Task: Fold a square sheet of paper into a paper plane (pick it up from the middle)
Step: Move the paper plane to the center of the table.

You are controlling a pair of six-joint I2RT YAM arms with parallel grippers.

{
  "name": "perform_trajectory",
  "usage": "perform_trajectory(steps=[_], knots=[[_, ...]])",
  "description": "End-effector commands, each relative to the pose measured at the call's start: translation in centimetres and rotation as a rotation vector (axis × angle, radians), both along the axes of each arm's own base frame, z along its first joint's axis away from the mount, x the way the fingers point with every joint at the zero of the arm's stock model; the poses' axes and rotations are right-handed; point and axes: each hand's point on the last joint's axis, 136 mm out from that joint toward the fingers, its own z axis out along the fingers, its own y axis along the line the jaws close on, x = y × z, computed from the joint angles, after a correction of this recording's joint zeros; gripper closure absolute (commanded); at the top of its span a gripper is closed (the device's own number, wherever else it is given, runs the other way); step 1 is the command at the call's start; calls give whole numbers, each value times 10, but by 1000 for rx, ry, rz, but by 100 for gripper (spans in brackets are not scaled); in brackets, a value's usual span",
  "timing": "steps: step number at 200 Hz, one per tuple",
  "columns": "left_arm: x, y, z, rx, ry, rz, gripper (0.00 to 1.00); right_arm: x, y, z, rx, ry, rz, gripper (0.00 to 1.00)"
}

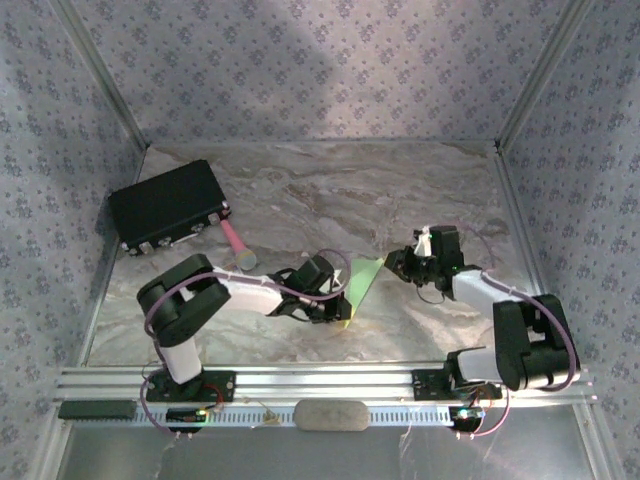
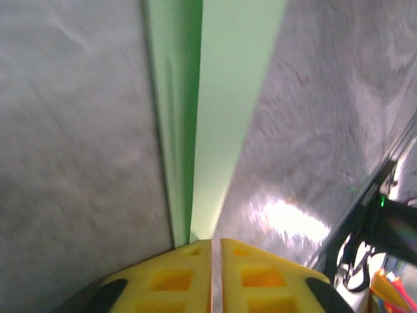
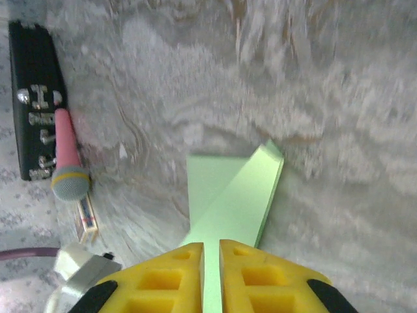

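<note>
This is looking like a robotics lab test cell — patterned walls (image 1: 320, 60) are enclosing a marble-look table (image 1: 400, 190) at mid-frame, aluminium posts (image 1: 100, 70) are framing the upper corners, and cabled arms (image 1: 185, 305) are sitting bolted to a slotted rail (image 1: 330, 385) along the bottom.
</note>
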Motion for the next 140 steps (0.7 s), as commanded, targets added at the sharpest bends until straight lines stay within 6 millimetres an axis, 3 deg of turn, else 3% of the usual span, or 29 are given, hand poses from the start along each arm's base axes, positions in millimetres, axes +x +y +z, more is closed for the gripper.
perform_trajectory(steps=[1, 31, 79, 140], knots=[[10, 10, 30, 13, -83, 17, 84, -20, -2, -15, -36, 62, -23, 84], [29, 18, 41, 7, -131, 14, 78, -40, 3, -22, -40, 92, -8, 83], [62, 22, 27, -1, -85, 5, 68, -58, 10, -17, -43, 81, 48, 78], [64, 10, 12, 21, -27, -43, 66, -56, 24, -16, -67, 81, 85, 77]])
